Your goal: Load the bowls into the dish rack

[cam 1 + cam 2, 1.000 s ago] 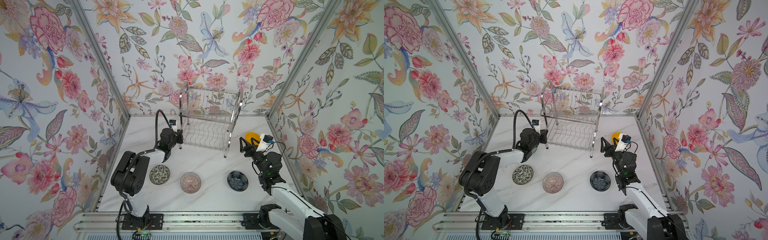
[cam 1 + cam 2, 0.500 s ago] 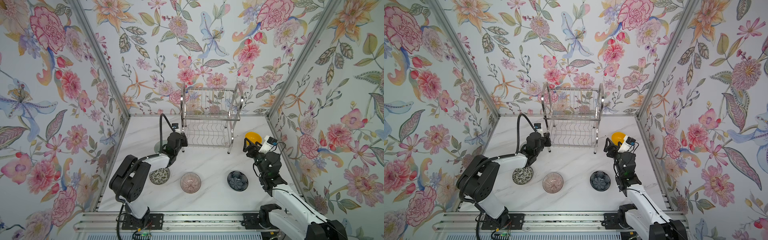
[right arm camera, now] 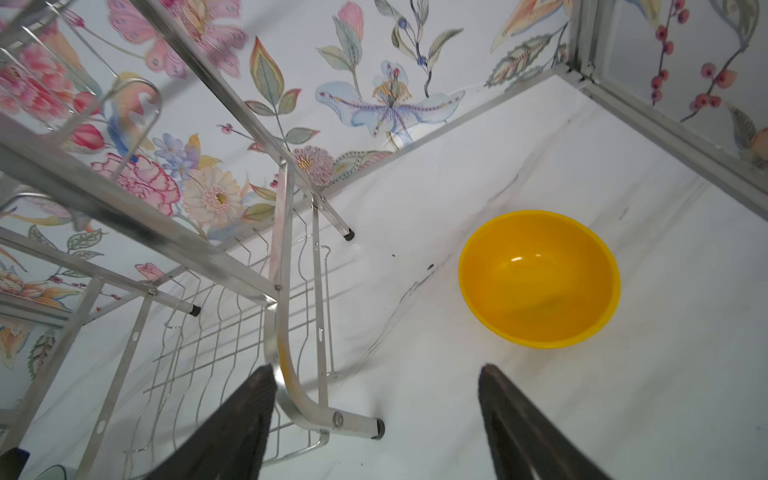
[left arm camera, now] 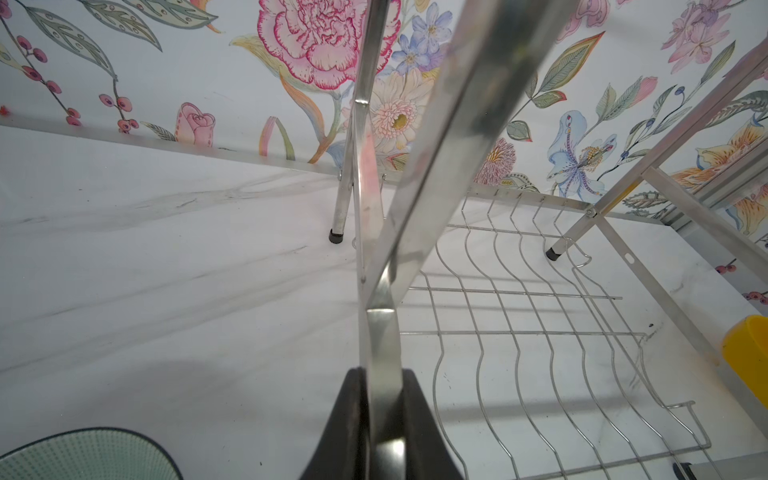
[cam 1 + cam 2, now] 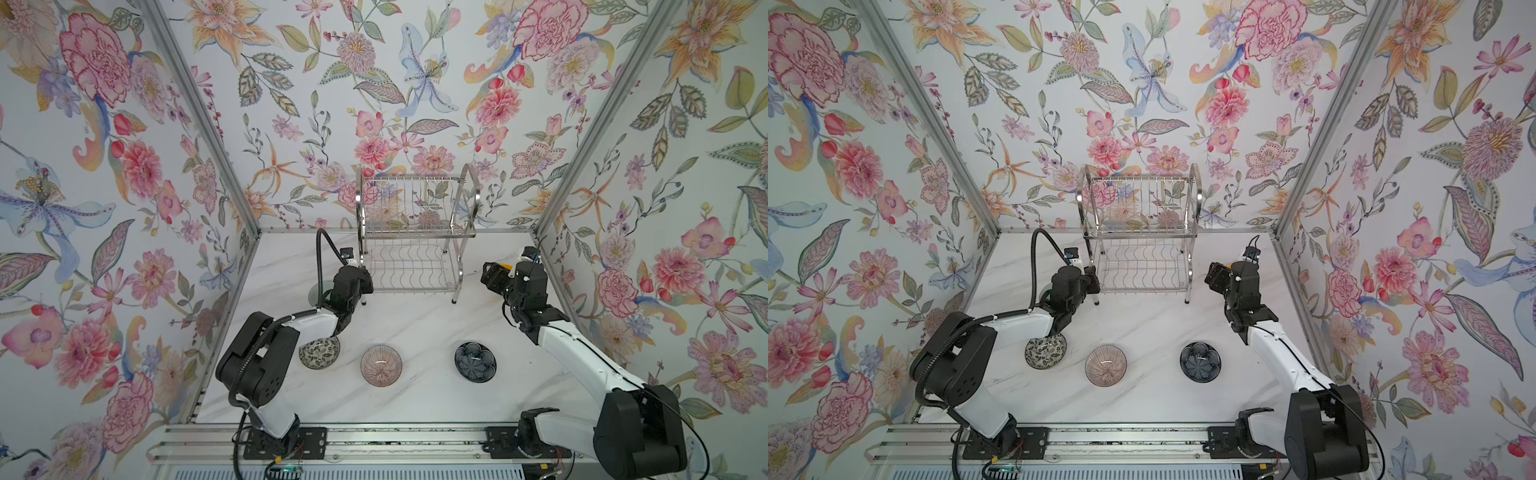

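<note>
RACK: dish rack (image 5: 415,235), two-tier steel wire, upright on its legs, rear centre | FRONT ROW, rim up, spaced apart, left to right: speckled white bowl (image 5: 322,353), pink ribbed bowl (image 5: 381,365), navy petal bowl (image 5: 475,361) | pale green bowl (image 4: 83,457) near rack's left side, partly hidden | yellow bowl (image 3: 540,278) rim up, right of rack

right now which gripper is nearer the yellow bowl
Right. The right gripper hangs open just short of the yellow bowl; the left gripper is across the rack from it, shut on the rack's frame.
</note>
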